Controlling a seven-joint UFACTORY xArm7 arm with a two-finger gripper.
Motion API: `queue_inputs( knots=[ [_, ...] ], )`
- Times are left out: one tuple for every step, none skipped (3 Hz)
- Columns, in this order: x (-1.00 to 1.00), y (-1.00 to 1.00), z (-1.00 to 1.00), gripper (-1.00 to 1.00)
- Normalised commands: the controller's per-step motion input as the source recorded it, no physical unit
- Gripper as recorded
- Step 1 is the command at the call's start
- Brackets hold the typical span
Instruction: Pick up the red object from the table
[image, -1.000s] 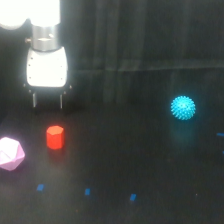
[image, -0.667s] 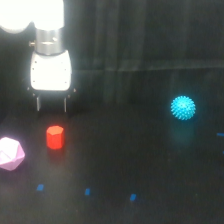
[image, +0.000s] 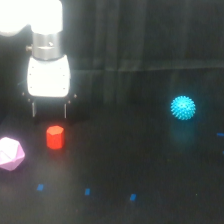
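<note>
The red object (image: 55, 137) is a small bright red-orange faceted block standing on the black table (image: 135, 165) at the exterior view's left. My gripper (image: 49, 115) hangs straight above it on the white arm, its two thin dark fingers (image: 34, 109) pointing down and spread apart. The fingertips end a little above the block's top, one on each side, and nothing sits between them.
A pink polyhedron (image: 10, 153) lies at the left edge, close to the red block. A spiky cyan ball (image: 183, 107) rests far off at the right. Small blue marks (image: 87, 191) dot the table's front. A dark curtain hangs behind.
The arm has lowered slightly, so the gripper now stands closer above the red block. The objects on the table have not moved.
</note>
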Motion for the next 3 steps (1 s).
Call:
queue_inputs(
  knots=[
    [0.55, -1.00, -0.49, 0.83],
    [0.29, -0.89, -0.23, 0.52],
    [-0.29, -0.63, -0.23, -0.16]
  ],
)
